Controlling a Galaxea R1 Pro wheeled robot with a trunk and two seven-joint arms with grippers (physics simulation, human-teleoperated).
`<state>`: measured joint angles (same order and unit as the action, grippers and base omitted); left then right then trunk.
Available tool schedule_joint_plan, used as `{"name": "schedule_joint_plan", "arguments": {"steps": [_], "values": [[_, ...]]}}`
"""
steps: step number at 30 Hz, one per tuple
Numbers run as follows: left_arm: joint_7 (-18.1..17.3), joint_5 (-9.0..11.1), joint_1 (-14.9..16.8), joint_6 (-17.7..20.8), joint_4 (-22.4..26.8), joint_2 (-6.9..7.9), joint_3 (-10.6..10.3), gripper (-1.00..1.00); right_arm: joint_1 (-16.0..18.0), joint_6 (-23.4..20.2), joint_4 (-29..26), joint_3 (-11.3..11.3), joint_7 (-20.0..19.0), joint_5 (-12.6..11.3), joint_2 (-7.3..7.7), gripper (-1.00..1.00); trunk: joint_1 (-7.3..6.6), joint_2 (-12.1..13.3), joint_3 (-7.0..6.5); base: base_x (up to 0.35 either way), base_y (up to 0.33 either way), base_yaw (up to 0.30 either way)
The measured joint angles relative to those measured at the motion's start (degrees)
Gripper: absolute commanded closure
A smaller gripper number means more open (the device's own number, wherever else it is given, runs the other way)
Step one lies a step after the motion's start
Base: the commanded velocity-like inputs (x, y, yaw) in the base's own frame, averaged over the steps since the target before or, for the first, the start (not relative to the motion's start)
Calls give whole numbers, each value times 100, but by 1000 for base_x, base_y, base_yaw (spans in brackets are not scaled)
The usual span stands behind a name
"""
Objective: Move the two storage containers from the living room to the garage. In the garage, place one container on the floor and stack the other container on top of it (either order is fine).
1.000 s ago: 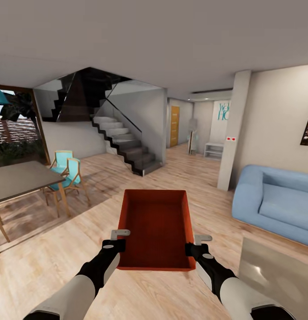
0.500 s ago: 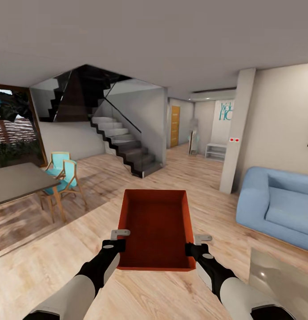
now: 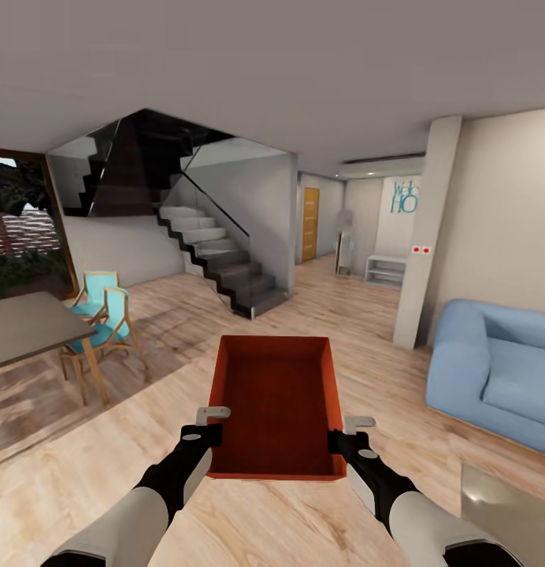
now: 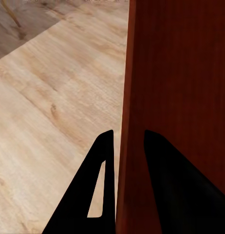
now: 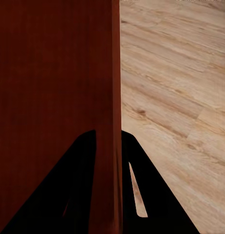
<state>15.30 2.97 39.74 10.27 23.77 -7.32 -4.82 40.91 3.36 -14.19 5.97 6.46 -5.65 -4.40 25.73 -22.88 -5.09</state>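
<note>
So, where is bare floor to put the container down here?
Bare wood floor lies ahead of the container, bordered by the chairs on the left, the staircase beyond and the blue sofa on the right. The glass table crowds the near right.

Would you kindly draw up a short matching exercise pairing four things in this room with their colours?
Things:
1. storage container
2. sofa
3. door down the hallway
4. chairs by the dining table

Colours:
A. turquoise seats in wooden frames
B. red-orange
C. light blue
D. golden wood

Pairs: 1-B, 2-C, 3-D, 4-A
</note>
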Motion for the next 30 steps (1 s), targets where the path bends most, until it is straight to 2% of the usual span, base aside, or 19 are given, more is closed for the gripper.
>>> {"name": "schedule_joint_plan", "arguments": {"steps": [30], "values": [[-2, -10, 2, 0, 0, 2, 2, 100, -1, 5, 0, 0, 9, -1, -5, 100, 0, 0, 0, 322, 0, 0]]}}
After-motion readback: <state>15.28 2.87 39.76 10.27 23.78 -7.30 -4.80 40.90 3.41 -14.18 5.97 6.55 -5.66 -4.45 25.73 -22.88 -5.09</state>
